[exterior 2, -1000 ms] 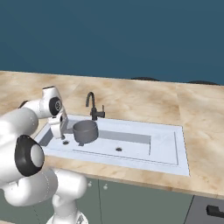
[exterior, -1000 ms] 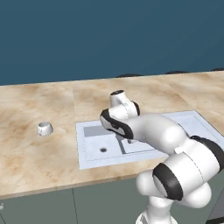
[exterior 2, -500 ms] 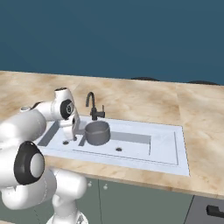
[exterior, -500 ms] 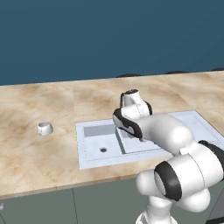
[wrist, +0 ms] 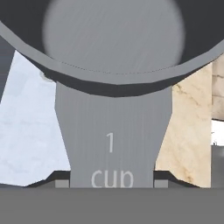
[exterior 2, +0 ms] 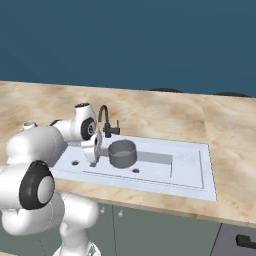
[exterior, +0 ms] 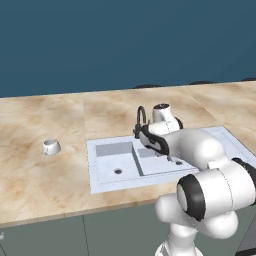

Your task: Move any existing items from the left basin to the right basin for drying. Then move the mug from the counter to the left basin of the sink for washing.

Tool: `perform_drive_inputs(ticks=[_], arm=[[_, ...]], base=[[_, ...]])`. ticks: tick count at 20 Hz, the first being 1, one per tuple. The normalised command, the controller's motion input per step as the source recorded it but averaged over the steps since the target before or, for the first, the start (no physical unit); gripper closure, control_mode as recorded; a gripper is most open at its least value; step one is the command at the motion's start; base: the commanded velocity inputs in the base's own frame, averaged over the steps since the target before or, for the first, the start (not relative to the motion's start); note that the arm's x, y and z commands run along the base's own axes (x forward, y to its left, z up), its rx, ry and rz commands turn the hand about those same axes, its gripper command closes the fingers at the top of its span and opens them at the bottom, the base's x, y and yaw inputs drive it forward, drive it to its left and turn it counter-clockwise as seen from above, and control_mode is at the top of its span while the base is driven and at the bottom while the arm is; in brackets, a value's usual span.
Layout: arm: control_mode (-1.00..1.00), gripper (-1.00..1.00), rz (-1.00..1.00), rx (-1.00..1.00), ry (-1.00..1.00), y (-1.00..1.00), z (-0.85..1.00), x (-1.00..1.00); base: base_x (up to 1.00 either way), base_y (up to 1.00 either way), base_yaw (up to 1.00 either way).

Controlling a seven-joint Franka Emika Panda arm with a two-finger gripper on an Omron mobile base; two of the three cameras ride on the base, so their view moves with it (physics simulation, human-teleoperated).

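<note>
Small grey pan (exterior 2: 122, 153) held above right basin (exterior 2: 165, 160), near divider. Gripper (wrist: 112, 183) clamped on flat handle (wrist: 112, 135). Rigid, probably light metal; handle likely slippery, pan could tilt. White mug (exterior: 51, 146) waits on counter (exterior: 45, 175).

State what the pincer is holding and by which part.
The pincer holds the small dark grey round pan by its short flat handle, which is marked "1 cup".
</note>
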Motion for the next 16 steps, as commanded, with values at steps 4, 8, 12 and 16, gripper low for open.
perform_drive_inputs(ticks=[4, 8, 12, 16], arm=[[-1.0, 1.0, -0.01, 0.05, 0.0, -0.44, -0.17, 0.26], [-1.0, 1.0, 0.0, 0.05, 0.0, -0.39, -0.14, 0.35], [-1.0, 1.0, 0.0, 0.04, 0.0, -0.25, -0.13, 0.48], [-1.0, 1.0, 0.0, 0.0, 0.0, -0.13, -0.25, 0.33]], base=[[0.0, 0.0, 0.0], [0.0, 0.0, 0.0], [0.0, 0.0, 0.0], [0.0, 0.0, 0.0]])
